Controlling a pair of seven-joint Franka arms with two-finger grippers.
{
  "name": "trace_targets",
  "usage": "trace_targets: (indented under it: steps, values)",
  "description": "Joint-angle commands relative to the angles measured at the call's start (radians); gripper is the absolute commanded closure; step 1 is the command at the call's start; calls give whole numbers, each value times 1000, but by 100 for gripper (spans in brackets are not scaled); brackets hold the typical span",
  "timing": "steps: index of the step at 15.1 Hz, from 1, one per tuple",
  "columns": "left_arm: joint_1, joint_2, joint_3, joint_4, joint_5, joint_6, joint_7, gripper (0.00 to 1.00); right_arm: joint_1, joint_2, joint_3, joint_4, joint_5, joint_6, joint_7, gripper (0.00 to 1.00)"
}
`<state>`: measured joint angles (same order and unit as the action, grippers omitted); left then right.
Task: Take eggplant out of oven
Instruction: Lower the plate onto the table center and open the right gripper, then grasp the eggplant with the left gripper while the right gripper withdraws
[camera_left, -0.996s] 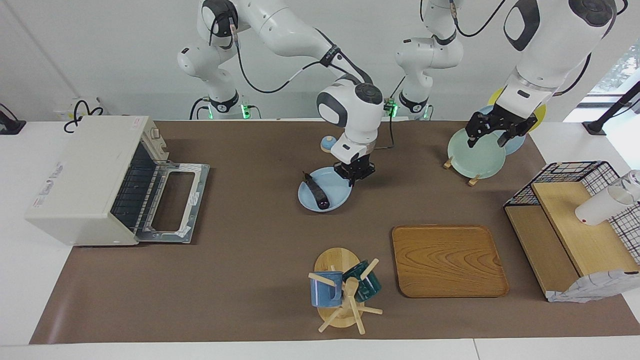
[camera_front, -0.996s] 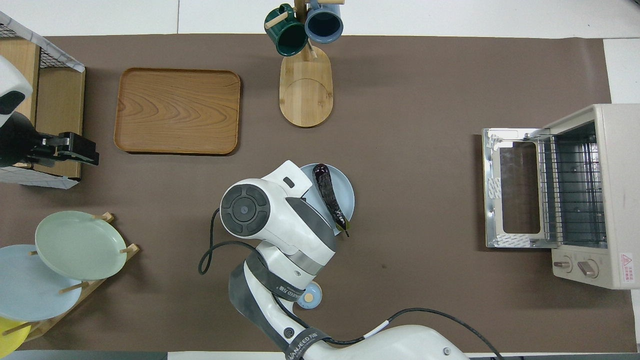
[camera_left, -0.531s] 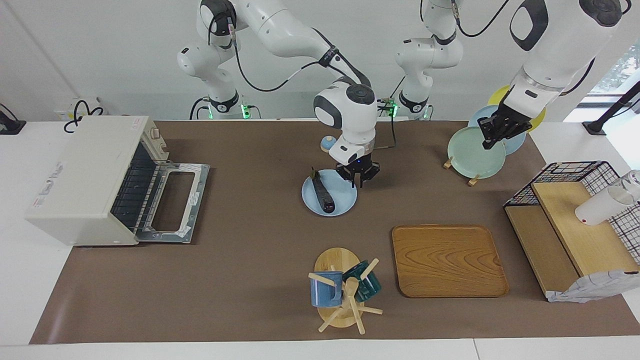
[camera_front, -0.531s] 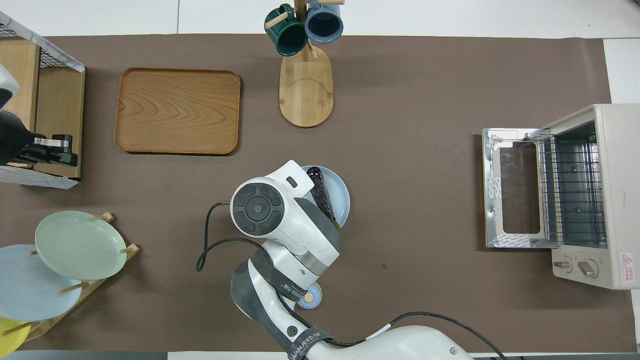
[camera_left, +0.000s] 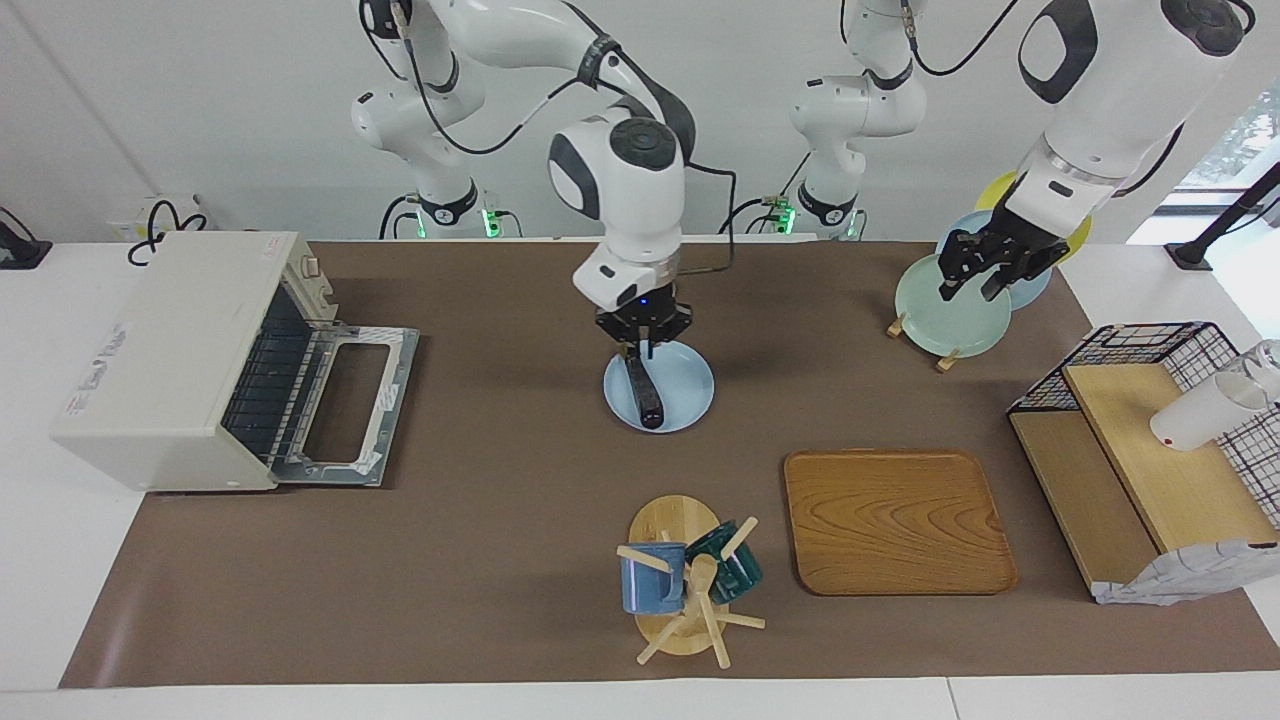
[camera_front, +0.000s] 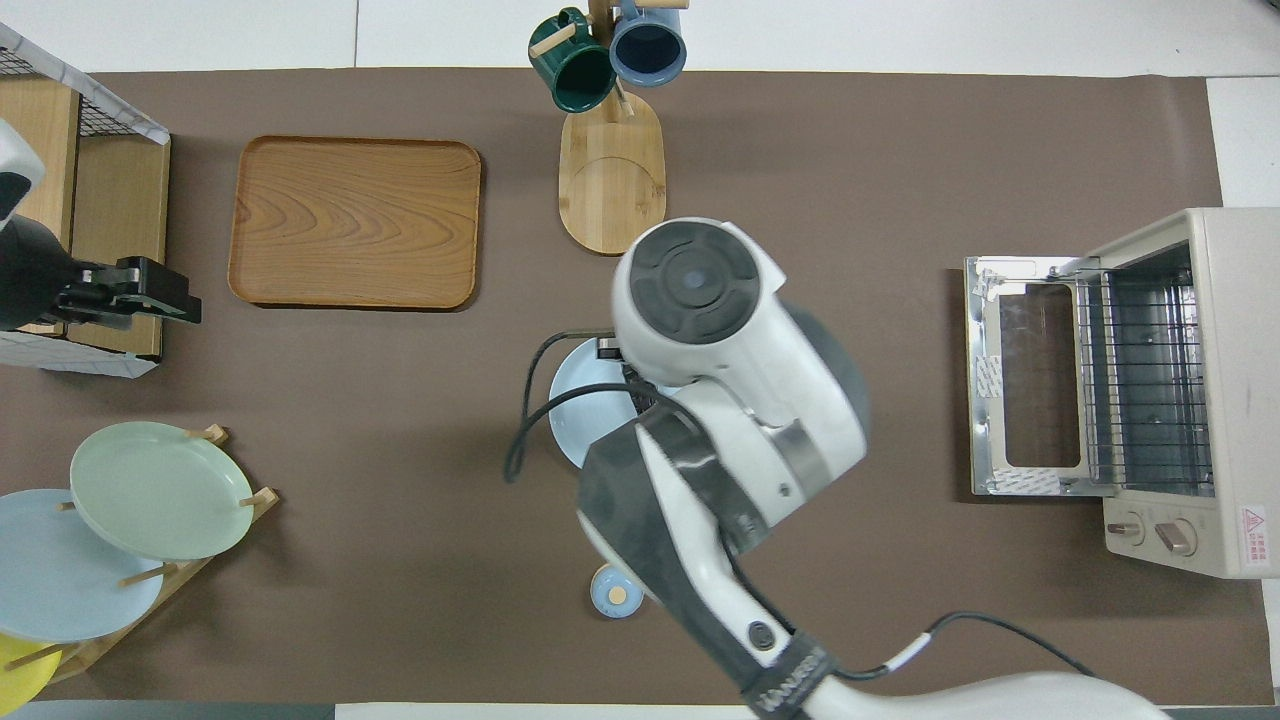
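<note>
**Eggplant out, resting on the plate**

Frame center: the eggplant (camera_left: 645, 392) lies on the blue plate (camera_left: 690, 385), away from the open oven (camera_left: 170, 360). The right gripper (camera_left: 641, 347), jaws nearly shut and empty, should move sideways toward the open oven. The left gripper (camera_left: 985, 275), upper right, waits with jaws apart.

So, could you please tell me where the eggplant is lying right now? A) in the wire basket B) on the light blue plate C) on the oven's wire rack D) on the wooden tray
B: the eggplant lies on the light blue plate, away from the open oven.
</note>
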<state>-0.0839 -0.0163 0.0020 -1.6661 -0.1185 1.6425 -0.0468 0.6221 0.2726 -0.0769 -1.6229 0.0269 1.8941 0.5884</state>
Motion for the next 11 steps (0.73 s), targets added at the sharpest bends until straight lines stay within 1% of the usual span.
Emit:
trace_targets:
  steps: [1, 2, 3, 4, 5, 6, 7, 8, 9, 11]
  values:
    - [-11, -47, -5, -104, -68, 92, -4, 0, -125, -94, 14, -123, 21, -50, -123, 100]
    - [-14, -48, -13, -112, -78, 102, -13, 0, -143, -105, 11, -150, 15, -64, -125, 100]
    - [-49, -44, -20, -118, -79, 114, -56, 0, -165, -122, 9, -199, -8, -55, -116, 100]
    - [-98, -40, -22, -142, -79, 158, -114, 0, -195, -150, 9, -274, -65, -18, -108, 100]
    - [-150, -40, -22, -190, -87, 233, -175, 0, -231, -179, 11, -367, -118, 72, -116, 100]
    - [-222, -37, -22, -231, -90, 314, -249, 0, -283, -208, 12, -478, -145, 183, -128, 100]
    - [-281, -25, -22, -260, -90, 394, -321, 0, -321, -223, 12, -550, -156, 276, -159, 100]
    - [-336, 7, -22, -277, -90, 451, -375, 0, -343, -220, 11, -580, -163, 313, -192, 100]
    - [-405, 54, -20, -277, -90, 497, -410, 0, -376, -213, 12, -589, -166, 327, -212, 100]
    - [-502, 151, -19, -280, -90, 594, -490, 0, -415, -196, 12, -598, -168, 335, -223, 100]
